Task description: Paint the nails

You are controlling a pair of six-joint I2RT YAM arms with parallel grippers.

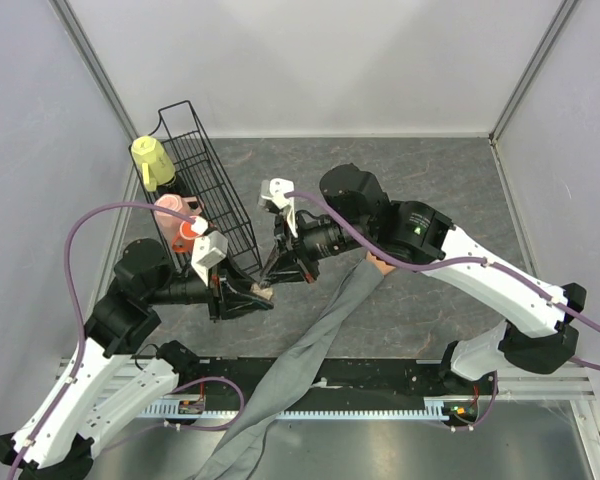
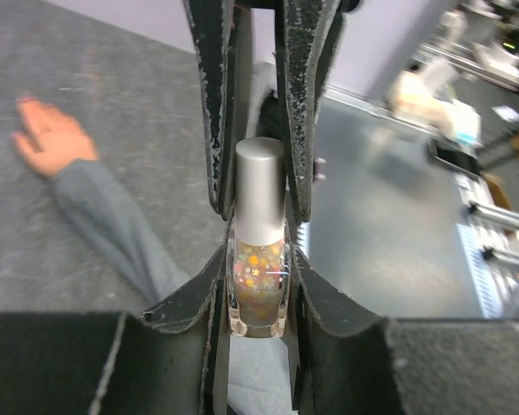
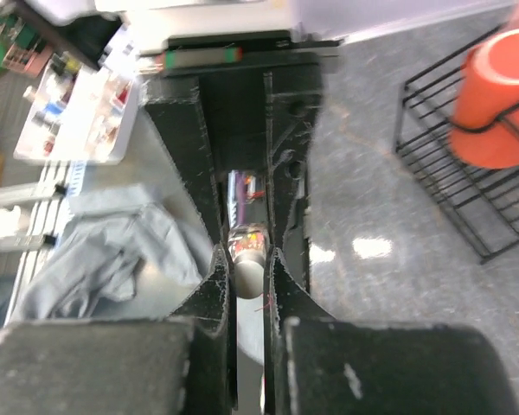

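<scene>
A small glass nail-polish bottle (image 2: 258,290) with glittery polish and a silver cap (image 2: 259,194) is held in the air between both grippers. My left gripper (image 2: 258,259) is shut on the bottle's body. My right gripper (image 3: 249,259) is shut on the cap (image 3: 249,277), meeting the left gripper (image 1: 263,294) tip to tip. The peach mannequin hand (image 2: 50,140) lies flat on the table with its grey sleeve (image 1: 310,350) trailing toward the near edge. Its nails are too small and blurred to make out. In the top view the right arm covers most of the hand (image 1: 379,264).
A black wire rack (image 1: 208,190) stands at the left, with a yellow cup (image 1: 152,162), a pink cup (image 1: 173,208) and an orange cup (image 3: 497,99) on it. White walls enclose the grey table (image 1: 430,170).
</scene>
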